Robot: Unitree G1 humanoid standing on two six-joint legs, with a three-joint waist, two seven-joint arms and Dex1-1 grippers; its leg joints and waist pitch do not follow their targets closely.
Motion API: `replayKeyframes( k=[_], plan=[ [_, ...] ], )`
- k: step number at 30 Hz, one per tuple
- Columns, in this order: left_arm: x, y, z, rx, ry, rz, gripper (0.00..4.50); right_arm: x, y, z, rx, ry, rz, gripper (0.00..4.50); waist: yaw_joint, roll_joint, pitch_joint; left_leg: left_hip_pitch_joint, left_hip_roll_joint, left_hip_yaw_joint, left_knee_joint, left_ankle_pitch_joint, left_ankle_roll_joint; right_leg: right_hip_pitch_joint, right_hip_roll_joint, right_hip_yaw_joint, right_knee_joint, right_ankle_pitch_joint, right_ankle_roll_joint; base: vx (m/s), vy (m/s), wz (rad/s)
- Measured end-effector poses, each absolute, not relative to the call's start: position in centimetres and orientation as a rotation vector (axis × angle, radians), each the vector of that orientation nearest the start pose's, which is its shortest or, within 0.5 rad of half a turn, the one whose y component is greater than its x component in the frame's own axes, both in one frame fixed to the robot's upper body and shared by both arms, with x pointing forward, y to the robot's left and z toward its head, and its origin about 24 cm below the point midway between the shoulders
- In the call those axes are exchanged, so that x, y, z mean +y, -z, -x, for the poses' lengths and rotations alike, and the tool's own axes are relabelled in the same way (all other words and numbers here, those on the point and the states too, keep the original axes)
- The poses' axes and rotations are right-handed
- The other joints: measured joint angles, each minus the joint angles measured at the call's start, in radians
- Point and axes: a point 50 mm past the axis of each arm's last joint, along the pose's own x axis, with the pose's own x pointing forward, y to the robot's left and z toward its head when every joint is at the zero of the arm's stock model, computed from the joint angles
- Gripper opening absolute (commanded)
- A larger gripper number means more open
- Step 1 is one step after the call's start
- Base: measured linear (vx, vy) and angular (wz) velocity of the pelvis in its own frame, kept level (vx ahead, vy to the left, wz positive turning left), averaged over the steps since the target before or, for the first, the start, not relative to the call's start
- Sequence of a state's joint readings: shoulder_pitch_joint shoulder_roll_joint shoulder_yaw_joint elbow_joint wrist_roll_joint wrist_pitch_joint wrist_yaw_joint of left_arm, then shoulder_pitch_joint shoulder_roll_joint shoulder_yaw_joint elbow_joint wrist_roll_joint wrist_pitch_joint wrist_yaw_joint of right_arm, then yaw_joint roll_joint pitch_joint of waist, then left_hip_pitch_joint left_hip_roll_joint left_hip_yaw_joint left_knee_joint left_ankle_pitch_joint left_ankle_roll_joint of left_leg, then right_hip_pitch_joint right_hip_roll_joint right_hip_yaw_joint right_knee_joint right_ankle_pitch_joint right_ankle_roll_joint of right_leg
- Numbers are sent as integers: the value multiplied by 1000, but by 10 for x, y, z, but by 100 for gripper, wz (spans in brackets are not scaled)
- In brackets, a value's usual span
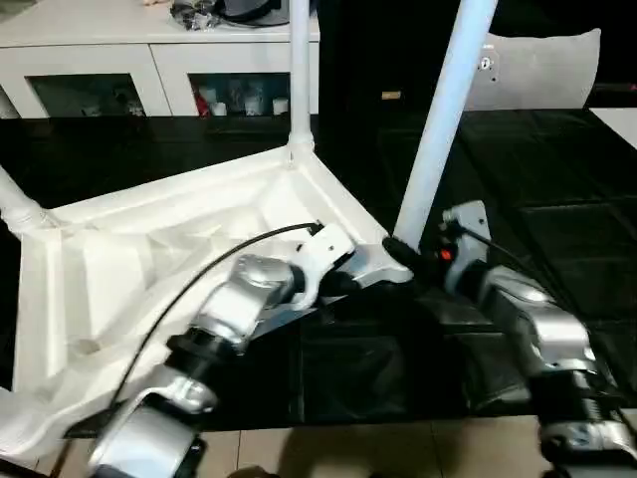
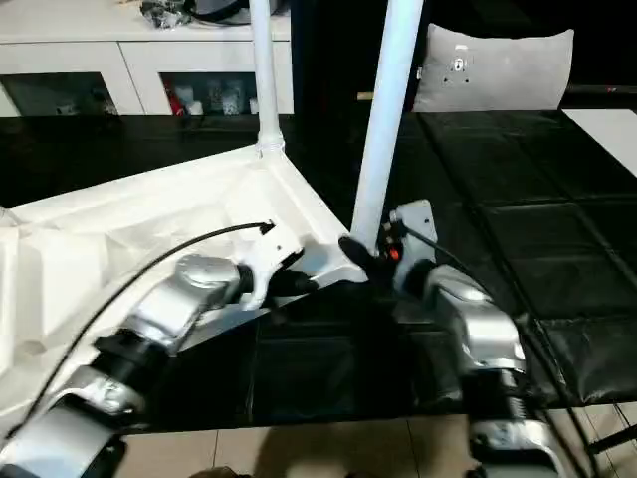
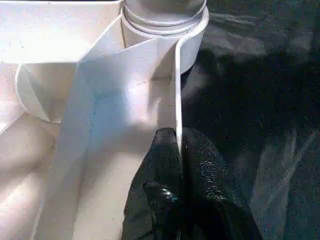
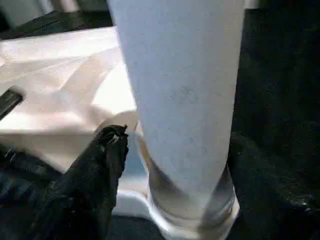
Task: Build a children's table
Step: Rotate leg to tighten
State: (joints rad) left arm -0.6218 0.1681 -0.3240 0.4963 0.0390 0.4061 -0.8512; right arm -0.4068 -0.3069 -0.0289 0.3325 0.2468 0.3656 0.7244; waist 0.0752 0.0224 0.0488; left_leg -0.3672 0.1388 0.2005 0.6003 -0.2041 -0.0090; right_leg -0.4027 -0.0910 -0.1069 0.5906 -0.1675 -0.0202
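Note:
The children's table top (image 1: 149, 249) lies upside down on the black work table, ribs facing up. One white leg (image 1: 299, 70) stands in the far corner socket. Another leg (image 1: 443, 110) rises, leaning slightly, from the near right corner socket (image 4: 195, 220). A third leg (image 1: 15, 204) sticks out at the left corner. My left gripper (image 3: 178, 150) is shut on the thin rim of the top, just beside that near right socket (image 3: 165, 20). Around the base of the near right leg, my right gripper (image 4: 185, 155) stands open, and one finger (image 4: 105, 165) is slightly off the tube.
A white cabinet (image 1: 100, 60) with glass doors runs along the back. A grey cushion (image 1: 542, 70) rests at the far right of the black work table (image 1: 557, 199). The table's near edge meets tiled floor (image 1: 398, 448). A black cable (image 1: 199, 269) loops over my left forearm.

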Motion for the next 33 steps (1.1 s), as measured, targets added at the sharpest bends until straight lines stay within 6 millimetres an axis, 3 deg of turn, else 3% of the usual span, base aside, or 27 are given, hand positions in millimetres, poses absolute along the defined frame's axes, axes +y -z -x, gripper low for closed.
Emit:
replayKeyframes(
  k=[8,13,17,20,33],
  plan=[
    [104,-55,-314,486,1280,-404,0,-194,-68,-294,364,-989,37,440,18,-2,2,-1,0,0,1,0,0,0,0,0,0,2,-3,0,0,0],
    [114,-57,-303,499,1427,-433,0,-198,-70,-285,402,-1120,80,445,42,-3,3,-2,0,0,2,-1,1,0,0,0,0,2,-3,0,0,0],
    [116,-57,-297,513,1509,-458,0,-195,-75,-280,386,-1222,84,409,65,-3,3,-2,0,0,2,-1,1,0,0,0,0,2,-4,0,0,0],
    [116,-57,-294,521,1548,-470,0,-190,-72,-274,397,-1287,58,387,72,-3,3,-1,0,0,2,-1,1,1,0,0,1,2,-4,0,0,0],
    [116,-58,-293,521,1575,-475,0,-187,-69,-268,430,-1348,-13,278,74,-4,3,-1,0,0,3,0,1,1,0,0,1,2,-3,0,0,0]
  ],
)
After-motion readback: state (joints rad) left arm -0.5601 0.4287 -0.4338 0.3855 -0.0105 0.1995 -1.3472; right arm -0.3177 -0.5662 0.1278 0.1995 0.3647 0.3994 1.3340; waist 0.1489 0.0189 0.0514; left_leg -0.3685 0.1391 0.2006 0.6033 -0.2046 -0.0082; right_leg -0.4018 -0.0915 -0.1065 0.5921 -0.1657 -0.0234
